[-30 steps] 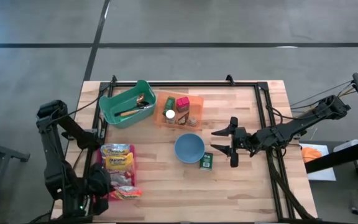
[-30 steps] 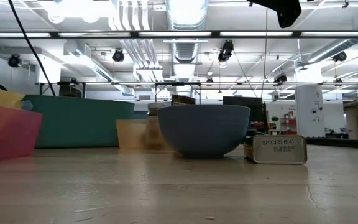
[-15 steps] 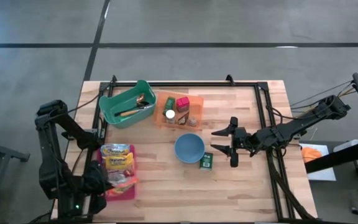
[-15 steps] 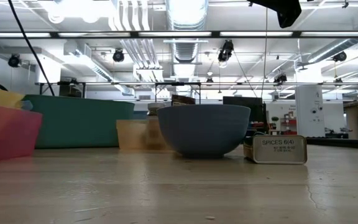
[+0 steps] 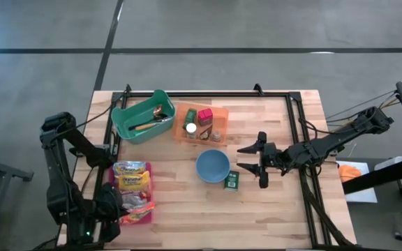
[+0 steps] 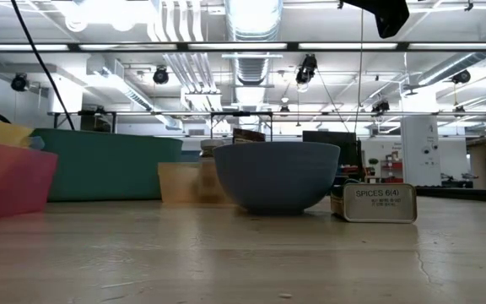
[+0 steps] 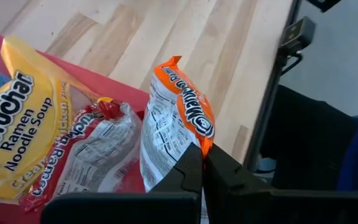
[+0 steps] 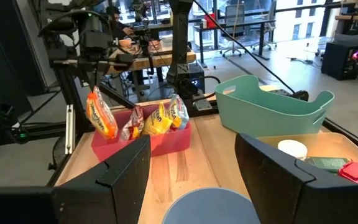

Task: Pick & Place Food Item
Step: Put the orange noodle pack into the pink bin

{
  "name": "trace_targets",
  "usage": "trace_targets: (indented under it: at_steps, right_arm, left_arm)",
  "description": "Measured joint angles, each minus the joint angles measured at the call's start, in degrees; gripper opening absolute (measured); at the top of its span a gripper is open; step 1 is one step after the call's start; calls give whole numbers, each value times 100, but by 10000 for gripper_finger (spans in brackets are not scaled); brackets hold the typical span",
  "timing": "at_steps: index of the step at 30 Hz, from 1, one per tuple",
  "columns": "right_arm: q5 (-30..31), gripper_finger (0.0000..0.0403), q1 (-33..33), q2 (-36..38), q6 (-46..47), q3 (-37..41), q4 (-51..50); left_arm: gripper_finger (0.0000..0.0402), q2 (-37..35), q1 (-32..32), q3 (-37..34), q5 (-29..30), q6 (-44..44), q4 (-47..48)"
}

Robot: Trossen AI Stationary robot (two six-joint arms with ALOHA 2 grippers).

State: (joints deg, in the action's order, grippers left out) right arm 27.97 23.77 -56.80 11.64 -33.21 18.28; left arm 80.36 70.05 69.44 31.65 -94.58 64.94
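Left end effector (image 7: pixel 202 163) clamps an orange packet (image 7: pixel 178 122) above the red tray (image 8: pixel 166 140) of ramen packets (image 7: pixel 23 134).

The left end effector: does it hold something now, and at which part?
Yes. The left end effector is shut on the orange ramen packet, pinching its edge; the packet hangs lifted above the red bin.

A bowl (image 5: pixel 212 166) is sitting mid-table, with a spice tin (image 5: pixel 231 180) just beside it on its right. Behind the bowl, a tray of jars (image 5: pixel 201 124) is lying beside a tub (image 5: pixel 142 116) to its left. A bin of noodle packets (image 5: pixel 132 192) is resting at the front left.
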Motion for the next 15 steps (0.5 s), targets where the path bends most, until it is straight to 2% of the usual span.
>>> trace_targets:
  at_steps: [8, 15]
  right_arm:
    - [0, 231, 0, 0, -1, 0, 0]
    - [0, 231, 0, 0, -1, 0, 4]
  left_arm:
    - [0, 2, 4, -826, -206, -110, -999]
    - [0, 0, 4, -1147, -1025, -516, -1148]
